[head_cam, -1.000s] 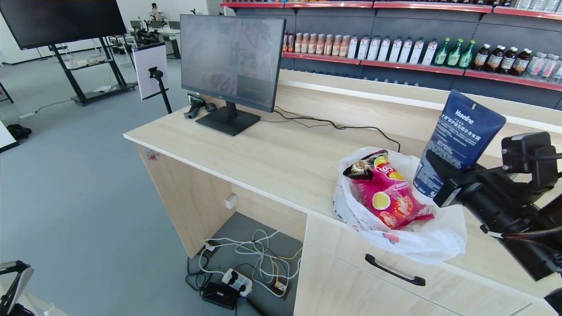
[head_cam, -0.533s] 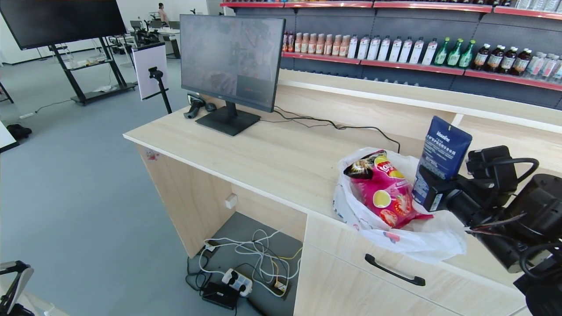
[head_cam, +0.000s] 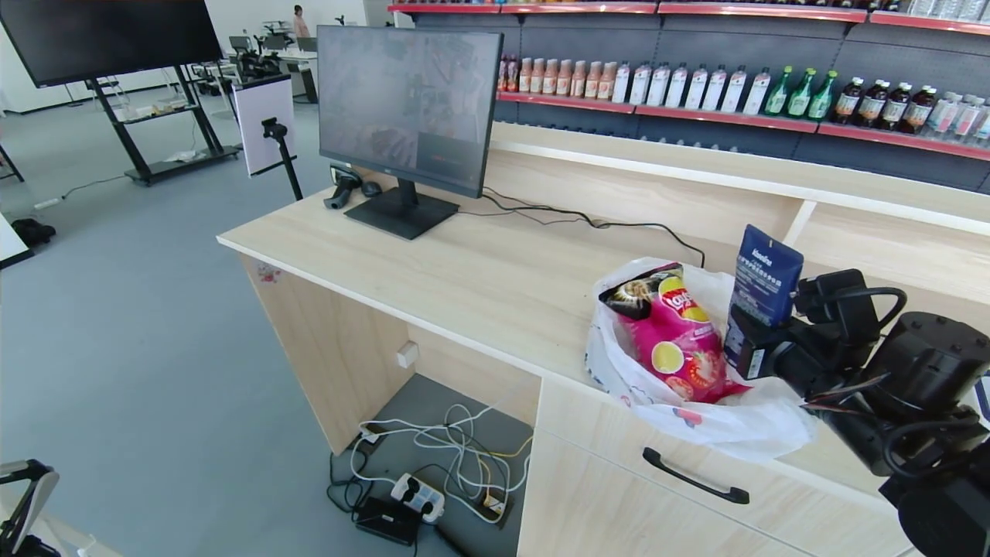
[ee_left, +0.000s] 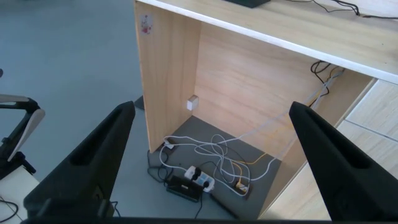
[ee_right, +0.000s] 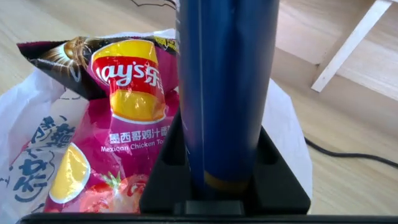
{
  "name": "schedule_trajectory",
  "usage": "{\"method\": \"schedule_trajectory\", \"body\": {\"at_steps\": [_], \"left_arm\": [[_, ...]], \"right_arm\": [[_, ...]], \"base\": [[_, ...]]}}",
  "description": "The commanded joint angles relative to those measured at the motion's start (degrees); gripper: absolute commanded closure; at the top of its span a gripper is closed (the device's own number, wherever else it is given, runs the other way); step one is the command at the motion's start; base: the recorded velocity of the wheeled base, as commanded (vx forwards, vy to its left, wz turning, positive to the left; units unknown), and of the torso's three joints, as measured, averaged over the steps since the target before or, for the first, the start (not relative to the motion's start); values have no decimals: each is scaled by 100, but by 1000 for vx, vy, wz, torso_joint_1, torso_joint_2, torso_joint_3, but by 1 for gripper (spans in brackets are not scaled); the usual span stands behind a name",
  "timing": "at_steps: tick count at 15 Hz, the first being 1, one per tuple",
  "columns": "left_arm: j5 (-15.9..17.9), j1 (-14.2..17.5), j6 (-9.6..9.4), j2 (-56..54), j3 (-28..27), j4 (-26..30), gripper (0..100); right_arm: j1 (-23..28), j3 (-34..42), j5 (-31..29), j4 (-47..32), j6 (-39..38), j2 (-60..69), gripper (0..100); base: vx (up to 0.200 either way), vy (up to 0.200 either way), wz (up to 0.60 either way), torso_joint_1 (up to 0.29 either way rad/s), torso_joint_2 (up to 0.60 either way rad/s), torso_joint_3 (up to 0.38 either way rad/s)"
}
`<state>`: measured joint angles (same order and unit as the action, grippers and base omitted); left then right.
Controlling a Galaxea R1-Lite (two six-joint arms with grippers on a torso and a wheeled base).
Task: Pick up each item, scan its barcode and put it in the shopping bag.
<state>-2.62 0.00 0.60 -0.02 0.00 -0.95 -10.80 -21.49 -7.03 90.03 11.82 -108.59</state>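
The right gripper (head_cam: pixel 746 340) is clenched on the lower end of a dark blue pouch (head_cam: pixel 766 275). It holds the pouch upright, so most of it sticks up above the gripper's black fingers. The pouch hangs over the far right side of the white shopping bag (head_cam: pixel 742 425), just beside the pink crisp packet (head_cam: pixel 681 333) that already lies in the bag.

The pouch is a flat, glossy packet with a squared top. There is white lettering across its upper face, with smaller lines of white print beneath. In the right wrist view the pouch (ee_right: pixel 227 87) rises edge-on from between the fingers, with a yellowish band low down near the grip.

The crisp packet (ee_right: pixel 118 124) has a dark top end and a round red-and-yellow logo. Under the logo are white print and pictures of tomato and crisps. The shopping bag (ee_right: pixel 31 124) is thin white plastic with blue markings, crumpled open around the packet.

The bag sits near the front edge of the pale wooden counter (head_cam: pixel 479 278), well apart from the monitor (head_cam: pixel 408 108) at the counter's far left end.

The left gripper (ee_left: pixel 211 107) is off to the side with its fingers spread wide and holding nothing. It hangs above the grey floor beside the counter's open underside.
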Motion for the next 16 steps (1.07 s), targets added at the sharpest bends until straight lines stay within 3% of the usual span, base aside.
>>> {"method": "schedule_trajectory", "body": {"at_steps": [1, 11, 12, 16], "left_arm": [[-2, 0, 2, 2, 0, -2, 0], [-2, 0, 2, 2, 0, -2, 0], [-2, 0, 2, 2, 0, -2, 0], [-2, 0, 2, 2, 0, -2, 0]], "right_arm": [[8, -171, 0, -3, 92, -180, 100], [-36, -241, 18, -3, 285, -320, 100], [-36, -233, 18, -3, 285, -320, 0], [-45, -145, 18, -3, 294, -268, 0]], "base": [[0, 0, 0, 0, 0, 0], [0, 0, 0, 0, 0, 0], [0, 0, 0, 0, 0, 0], [0, 0, 0, 0, 0, 0]]}}
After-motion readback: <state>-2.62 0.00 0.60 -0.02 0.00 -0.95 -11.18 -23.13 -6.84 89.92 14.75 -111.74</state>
